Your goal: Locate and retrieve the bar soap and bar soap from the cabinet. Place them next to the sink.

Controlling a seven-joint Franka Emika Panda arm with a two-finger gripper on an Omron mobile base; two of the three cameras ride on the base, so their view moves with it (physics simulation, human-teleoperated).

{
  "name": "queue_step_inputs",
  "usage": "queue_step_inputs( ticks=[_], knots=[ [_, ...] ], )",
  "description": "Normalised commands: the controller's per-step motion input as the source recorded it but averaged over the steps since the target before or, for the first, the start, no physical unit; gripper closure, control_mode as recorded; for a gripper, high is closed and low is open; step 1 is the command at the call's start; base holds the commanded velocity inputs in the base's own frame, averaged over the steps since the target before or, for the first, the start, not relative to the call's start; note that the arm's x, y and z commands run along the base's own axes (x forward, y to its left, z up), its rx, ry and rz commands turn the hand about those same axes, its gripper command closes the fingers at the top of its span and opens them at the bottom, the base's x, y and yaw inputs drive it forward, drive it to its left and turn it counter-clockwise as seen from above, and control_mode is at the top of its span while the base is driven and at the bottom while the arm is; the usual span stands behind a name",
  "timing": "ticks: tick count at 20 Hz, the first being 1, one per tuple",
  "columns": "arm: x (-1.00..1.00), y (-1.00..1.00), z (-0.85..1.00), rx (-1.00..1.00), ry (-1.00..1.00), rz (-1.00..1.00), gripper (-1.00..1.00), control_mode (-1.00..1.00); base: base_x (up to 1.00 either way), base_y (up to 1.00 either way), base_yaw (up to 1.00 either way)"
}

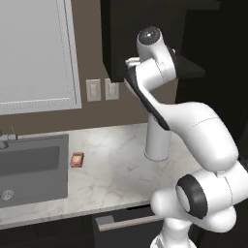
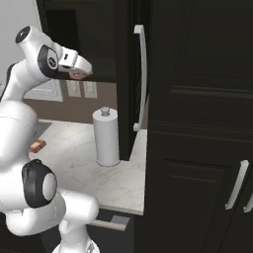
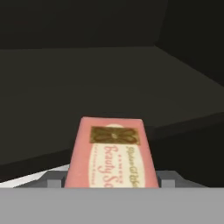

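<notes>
1. The gripper (image 2: 78,74) sits at the front edge of the cabinet (image 1: 145,29), up at shelf height, with the white arm bent up and reaching into the black opening.
2. In the hand view a bar soap (image 3: 111,153) lies directly ahead of the gripper and very close — its pink face with a gold emblem and script lettering runs down to the bottom of the picture between the two grey finger parts. The right base view shows a reddish sliver of it (image 2: 75,75) just under the hand.
3. The fingers flank the bar on both sides, but their tips are cut off by the bottom of the picture, so I cannot tell whether they are pressing on it or merely standing beside it, nor how wide the jaws are.
4. Beyond the gripper, the dark shelf (image 3: 109,83) stretches back to the cabinet's rear wall.
5. The second bar soap (image 1: 77,159) lies well below the gripper and off to its left, flat on the marble counter (image 1: 116,169), just beside the right edge of the sink (image 1: 34,169).
6. A white paper-towel roll (image 2: 106,137) stands upright on the counter — below the gripper and a little to its right.
</notes>
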Motion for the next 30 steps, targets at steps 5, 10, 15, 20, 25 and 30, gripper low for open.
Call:
queue_step_inputs(
  ticks=[5,10,15,20,25,30],
  knots=[
    [-0.69,0.14,0.0,0.02,0.0,-0.14,1.0,-1.0,0.0,0.0,0.0],
    [-0.58,0.38,-0.03,0.0,-0.01,-0.09,1.0,-1.0,0.0,0.0,0.0],
    [-0.67,0.55,-0.2,-0.02,-0.02,-0.03,1.0,-1.0,0.0,0.0,0.0],
    [-0.58,0.74,-0.36,-0.07,-0.01,0.01,1.0,-1.0,0.0,0.0,0.0],
    [-0.17,0.59,-0.32,-0.04,-0.02,0.04,1.0,-1.0,0.0,0.0,0.0],
    [0.0,0.57,-0.35,-0.04,-0.01,0.06,1.0,-1.0,0.0,0.0,0.0]
  ],
)
